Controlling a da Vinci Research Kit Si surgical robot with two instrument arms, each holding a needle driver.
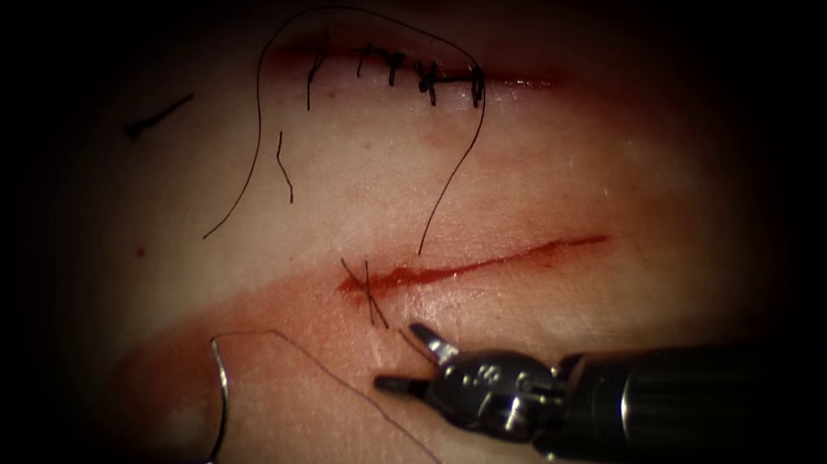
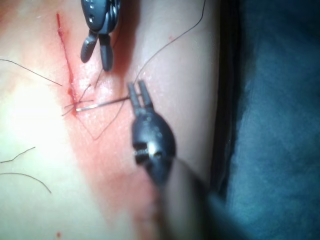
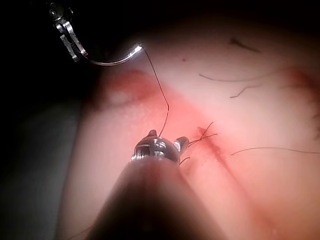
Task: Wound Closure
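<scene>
Right tool point(image 1: 407, 357), jaws released and holding nothing, near the cut's point(image 1: 472, 264) left end. Left tool point(image 3: 70, 42) grasps the needle point(image 1: 222, 395) near one end, clear of the tissue point(image 1: 544, 163); thread point(image 1: 335, 376) trails.

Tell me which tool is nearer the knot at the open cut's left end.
Right. The right tool sits open just below the knot. The left tool holds the needle farther off, lower left.

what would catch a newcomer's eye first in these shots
Probably the open red cut across the middle of the tissue, with the right tool just below its left end, jaws open and holding nothing. Next, the curved needle at lower left, clear of the tissue, held by the left tool.
</scene>
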